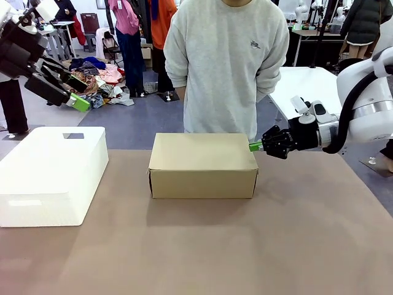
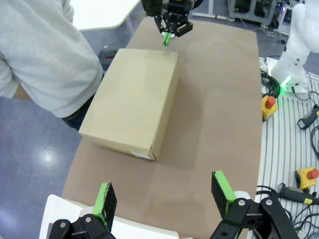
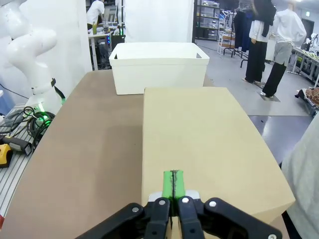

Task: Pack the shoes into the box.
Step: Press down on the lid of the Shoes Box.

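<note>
The tan cardboard box (image 1: 202, 163) lies with its lid down in the middle of the table, also seen in the left wrist view (image 2: 132, 99) and the right wrist view (image 3: 209, 144). The shoes are hidden. My right gripper (image 1: 253, 146) is shut, with its green tips pressed together at the top right edge of the box (image 3: 173, 184), holding nothing. Seen from the left wrist, the right gripper (image 2: 167, 39) points at the box's far end. My left gripper (image 1: 78, 101) hangs open, high above the table's left side, its fingers spread wide (image 2: 162, 186).
A white plastic bin (image 1: 52, 175) stands at the table's left, its rim (image 3: 158, 67) beyond the box. A person in a grey sweatshirt (image 1: 227, 67) stands at the far edge right behind the box. Bare brown tabletop (image 1: 245, 246) lies in front.
</note>
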Robot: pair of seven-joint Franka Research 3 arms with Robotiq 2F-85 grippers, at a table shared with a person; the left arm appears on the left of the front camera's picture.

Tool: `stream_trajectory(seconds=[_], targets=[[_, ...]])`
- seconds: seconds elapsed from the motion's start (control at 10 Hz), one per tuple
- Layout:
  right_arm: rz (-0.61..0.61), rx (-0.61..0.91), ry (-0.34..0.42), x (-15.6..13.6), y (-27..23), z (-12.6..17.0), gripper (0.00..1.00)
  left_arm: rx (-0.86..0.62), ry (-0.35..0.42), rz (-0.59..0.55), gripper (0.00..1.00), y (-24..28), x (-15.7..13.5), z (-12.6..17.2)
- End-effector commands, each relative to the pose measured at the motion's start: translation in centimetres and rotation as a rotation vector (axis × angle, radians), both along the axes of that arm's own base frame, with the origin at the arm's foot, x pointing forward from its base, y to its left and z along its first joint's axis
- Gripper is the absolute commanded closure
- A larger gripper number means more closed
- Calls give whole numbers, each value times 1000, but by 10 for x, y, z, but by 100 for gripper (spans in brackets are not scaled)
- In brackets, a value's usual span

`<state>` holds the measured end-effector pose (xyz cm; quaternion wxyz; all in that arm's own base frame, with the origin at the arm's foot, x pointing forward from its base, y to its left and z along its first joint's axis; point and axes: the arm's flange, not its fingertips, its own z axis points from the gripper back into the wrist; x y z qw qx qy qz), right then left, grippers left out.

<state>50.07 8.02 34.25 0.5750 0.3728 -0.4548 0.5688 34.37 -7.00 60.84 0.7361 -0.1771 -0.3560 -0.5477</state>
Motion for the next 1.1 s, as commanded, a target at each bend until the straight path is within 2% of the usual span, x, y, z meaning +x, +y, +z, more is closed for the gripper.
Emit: stream_trajectory(seconds=[0.0,0.4,0.5,0.7,0.8,1.0], targets=[[1,-2,-10,-2,0,0,100,-13,-4,-16,0,0,0,0],[0,0,1,0,0,0,100,-13,-4,-16,0,0,0,0],[-27,-42,83,-5,1,10,100,-13,-4,-16,0,0,0,0],[-20,-150,128,-14,7,34,100,0,0,0,0,0,0,0],[-16,-180,148,-19,10,45,100,-74,44,7,0,-2,3,-2],[-25,-213,152,-23,15,60,60,-71,49,15,0,-8,7,0]])
